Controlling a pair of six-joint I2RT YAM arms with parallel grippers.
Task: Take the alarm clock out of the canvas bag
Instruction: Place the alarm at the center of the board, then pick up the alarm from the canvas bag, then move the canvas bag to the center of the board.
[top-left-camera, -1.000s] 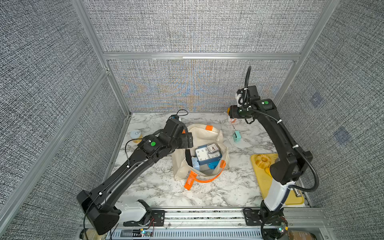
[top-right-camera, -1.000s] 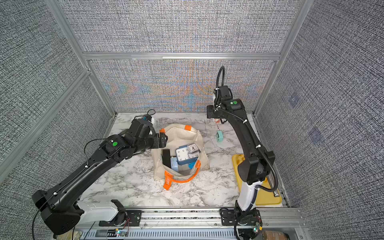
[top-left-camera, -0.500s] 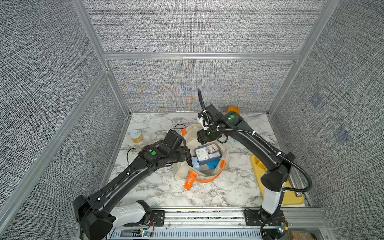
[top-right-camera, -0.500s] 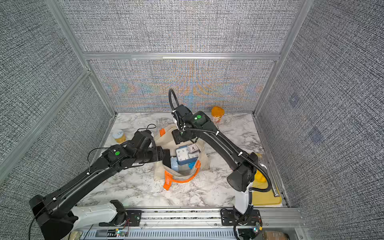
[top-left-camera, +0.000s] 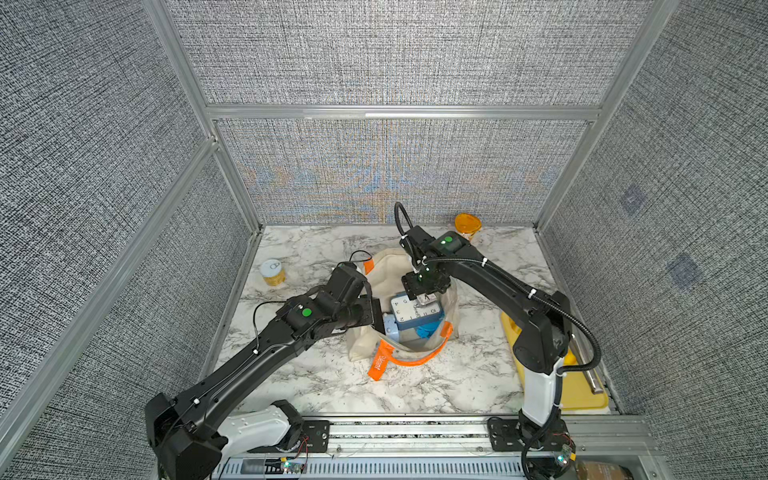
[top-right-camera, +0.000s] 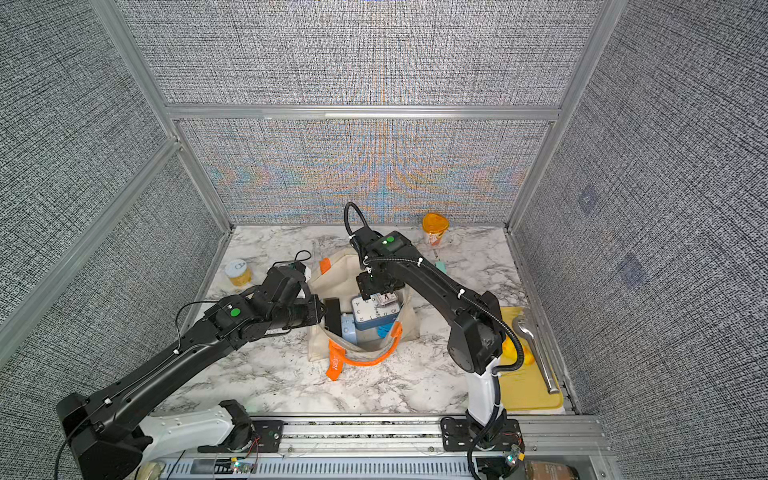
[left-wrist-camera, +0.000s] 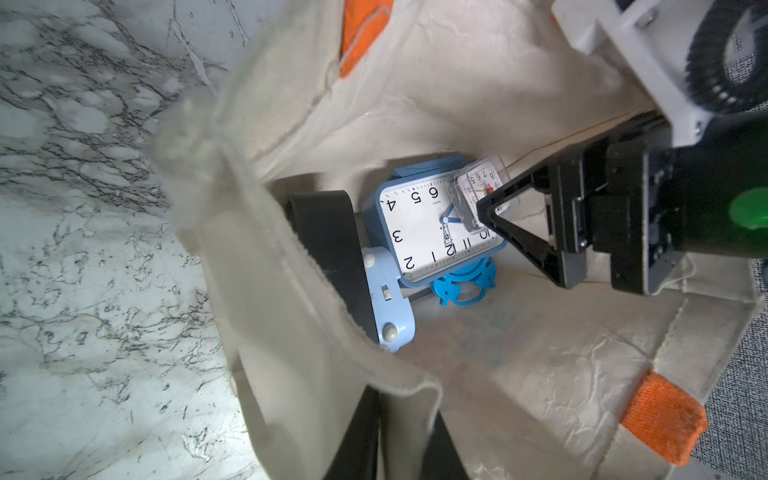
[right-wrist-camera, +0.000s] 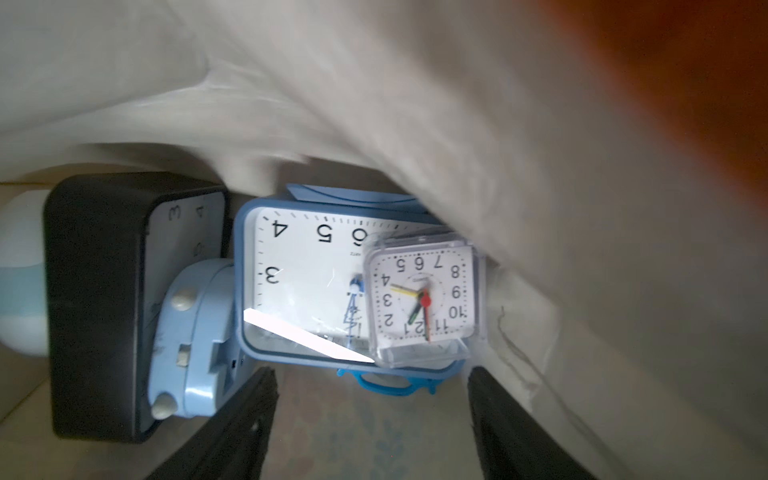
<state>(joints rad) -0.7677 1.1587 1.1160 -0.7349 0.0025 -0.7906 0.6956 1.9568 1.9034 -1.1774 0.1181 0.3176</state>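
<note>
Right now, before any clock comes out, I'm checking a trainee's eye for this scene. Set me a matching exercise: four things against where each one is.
Things:
1. small clear clock
2. black clock
3. orange cup
4. yellow tray

Places:
A. on the table, at its far edge
B. lying on the blue clock, inside the canvas bag
C. at the table's edge, beside the right arm
D. inside the bag, beside the blue clock, not on it

Pairs: 1-B, 2-D, 3-A, 4-C
</note>
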